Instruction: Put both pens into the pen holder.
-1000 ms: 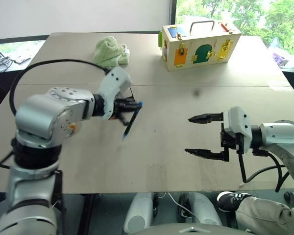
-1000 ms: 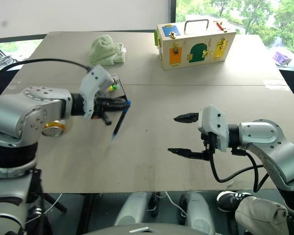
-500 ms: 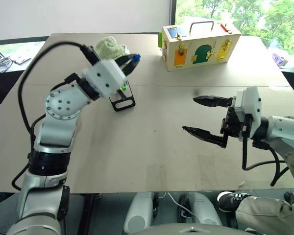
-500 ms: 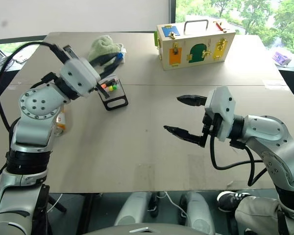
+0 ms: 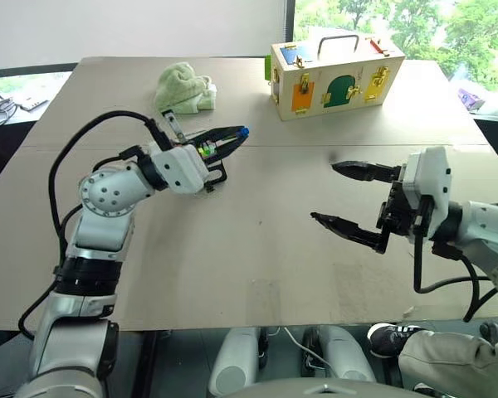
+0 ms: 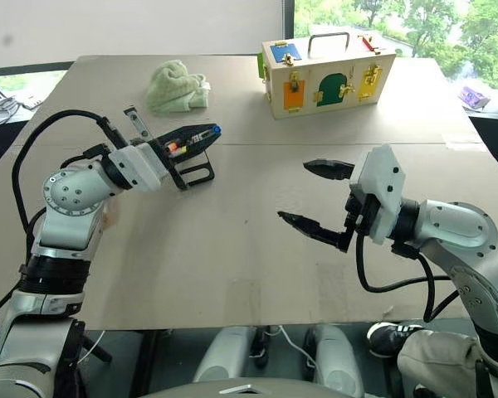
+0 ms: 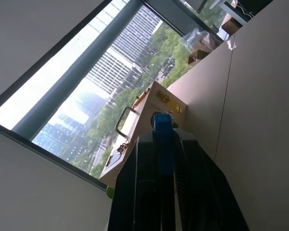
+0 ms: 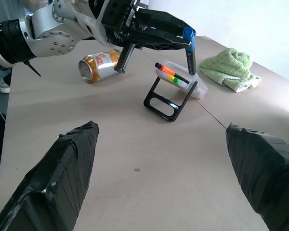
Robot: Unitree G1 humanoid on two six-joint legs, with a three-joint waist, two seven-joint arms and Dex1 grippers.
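- Left gripper (image 5: 235, 134): fingers pressed together on blue-capped pen (image 8: 189, 45), blue cap poking out past the fingertips.
- In right wrist view, that pen hung down from the fingertips twd pen holder (image 8: 173, 91), lower end at or in the holder's top; contact not clear.
- Pen holder stood on table (image 5: 257, 249) just below/behind left gripper, on its black loop base, coloured marker tips (orange, green, yellow) showing.
- Right gripper (image 5: 349, 199): fingers spread wide, nothing btwn them, above bare table, well apart from holder.
- Head views: holder mostly covered by left gripper; only loop base (image 6: 195, 176) and a few coloured tips visible.
- Right wrist view gave holder whole, plus tin can (image 8: 100, 66) lying on its side beside left arm and green cloth (image 8: 229, 70) behind holder.
- Head views also showed cloth at table's far side and wooden latch box (image 5: 336, 75) w/ handle, far right of cloth.
- Left wrist view: blue cap (image 7: 162, 122) end-on btwn the black fingers, latch box beyond, windows and buildings behind.
- Pen barrel largely hidden inside left gripper in head views.
- Orange marker in the holder (image 8: 164, 68): too small to say if it was the 2nd pen.
- Can hidden by left arm in head views.
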